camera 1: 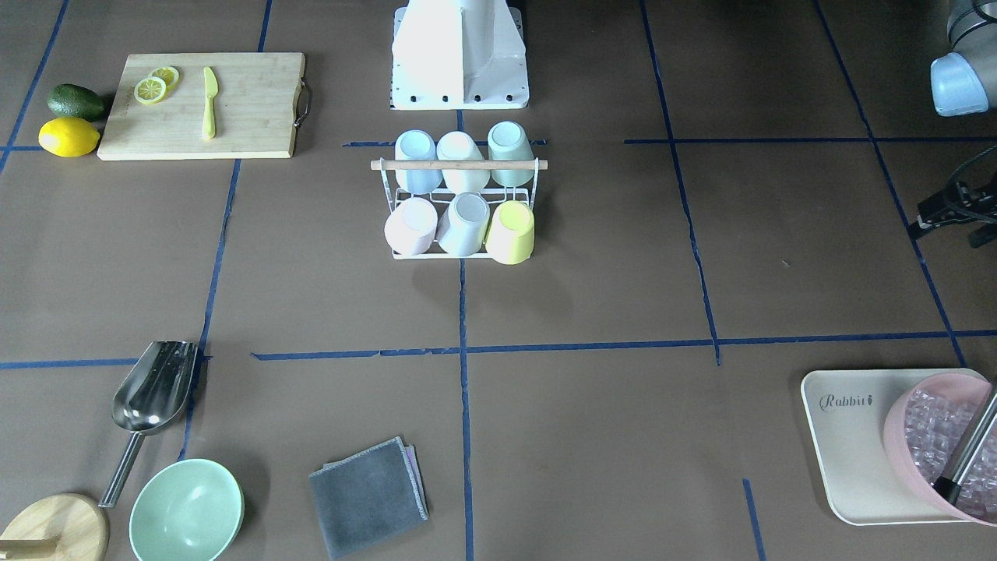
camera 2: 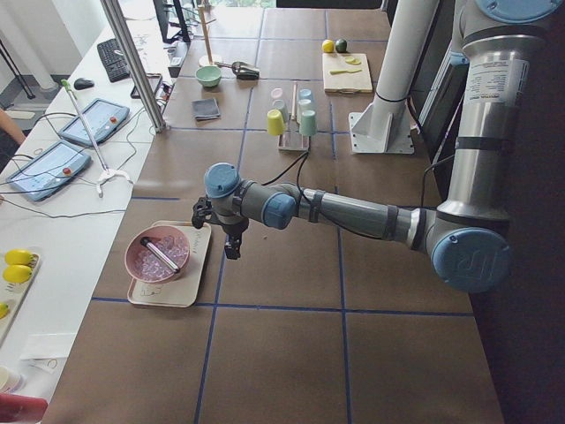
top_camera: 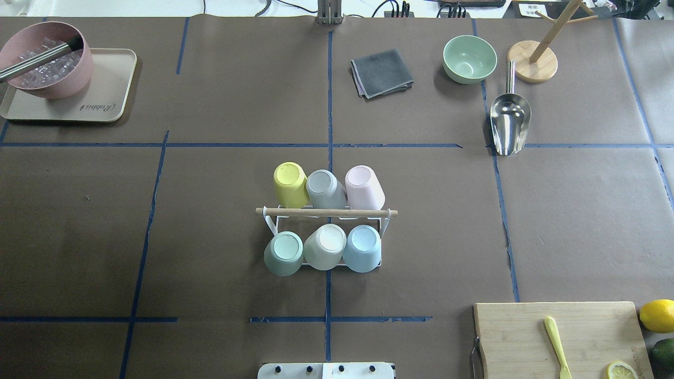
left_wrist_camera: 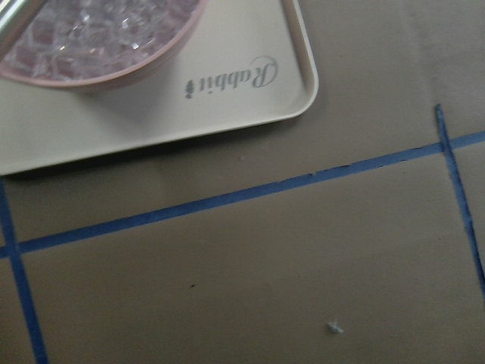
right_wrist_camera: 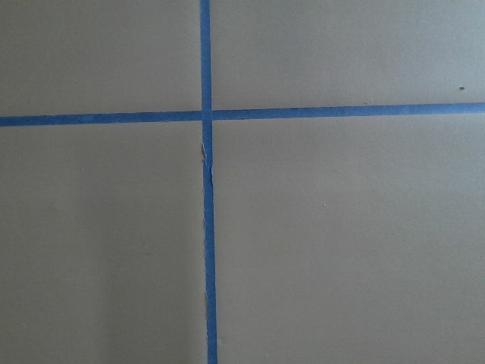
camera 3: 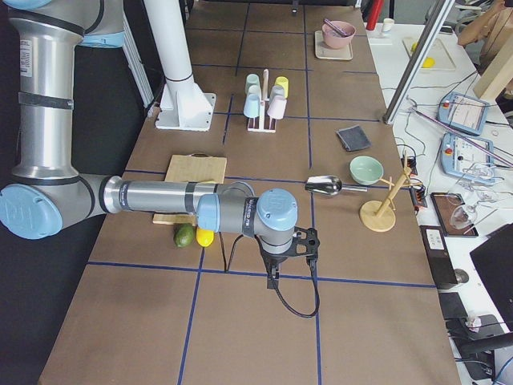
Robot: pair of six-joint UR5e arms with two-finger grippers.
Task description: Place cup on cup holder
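Note:
The cup holder (top_camera: 326, 212), a white wire rack with a wooden rod handle, stands at the table's middle, also in the front-facing view (camera 1: 459, 164). Several upturned cups sit on its prongs in two rows: yellow (top_camera: 290, 184), grey (top_camera: 325, 188) and pink (top_camera: 364, 187) on the far side, green (top_camera: 284, 253), white (top_camera: 325, 246) and blue (top_camera: 363, 248) on the near side. My left gripper (camera 2: 231, 249) hangs above the table beside the tray, far from the rack; it is open. My right gripper (camera 3: 272, 277) hangs over bare table past the cutting board; it is open.
A beige tray (top_camera: 108, 95) holds a pink bowl of ice (top_camera: 45, 60) with a metal tool in it. A grey cloth (top_camera: 381, 72), a green bowl (top_camera: 469, 59), a metal scoop (top_camera: 509, 123) and a wooden stand (top_camera: 533, 62) lie at the far side. A cutting board (top_camera: 526, 331), a lemon (top_camera: 657, 315) and an avocado (top_camera: 664, 355) are near right.

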